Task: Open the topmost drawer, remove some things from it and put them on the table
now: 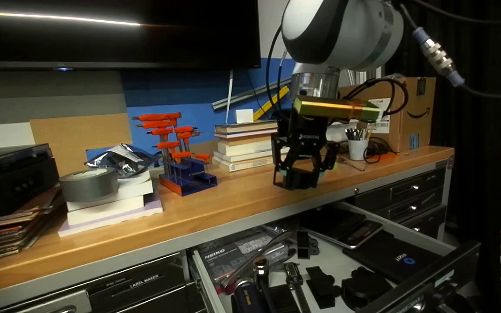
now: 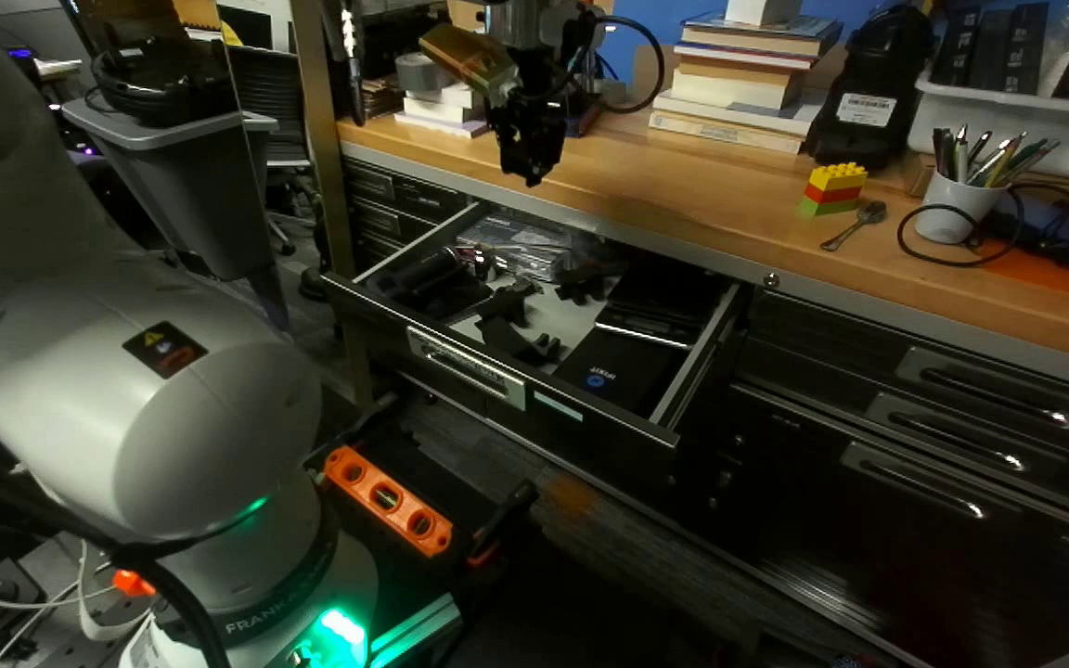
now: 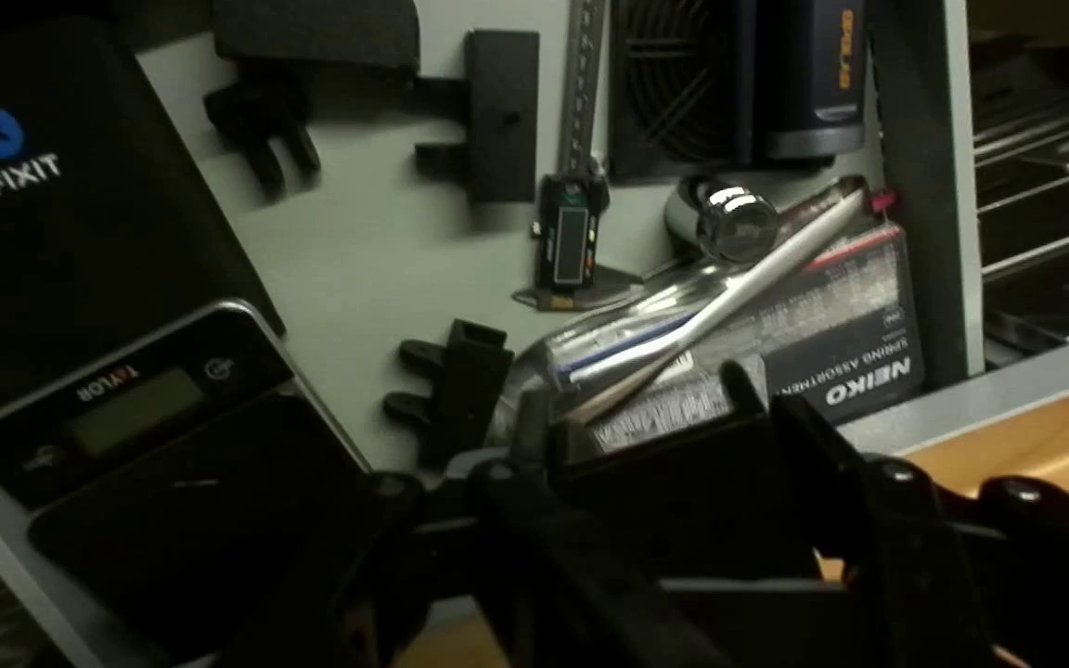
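Nearest the lens in the wrist view is the gripper point(image 1: 301, 173), its fingers clamped on the sides of a black piece point(image 1: 301, 180). In both exterior views it hangs over the front part of the table point(image 1: 242, 191); the piece is clear of the top. Below, the drawer point(image 2: 386, 327) stands pulled out, with more such pieces on its pale floor: a flat piece point(image 3: 505, 116) just beside the caliper point(image 3: 572, 237), a small piece point(image 3: 471, 385) near the Neiko box point(image 3: 831, 357), and a bulky piece point(image 3: 316, 32) well apart from the box. The scale point(image 3: 140, 417) meets one end of the iFixit case point(image 3: 98, 241), and a long silver tool point(image 3: 757, 278) lies slanted across the box.

On the table, in an exterior view, hex keys point(image 1: 163, 117) stand in a rack point(image 1: 202, 180) between the tape point(image 1: 89, 184), which tops a low pile of books point(image 1: 107, 215), and a taller pile point(image 1: 246, 148). A carton point(image 1: 415, 117) stands near one end. In an exterior view, a spoon point(image 2: 861, 221) lies between toy bricks point(image 2: 834, 190) and a cup point(image 2: 966, 197) of pens point(image 2: 961, 158). The arm point(image 2: 219, 417) fills a side there, its base point(image 2: 340, 640) lit green.
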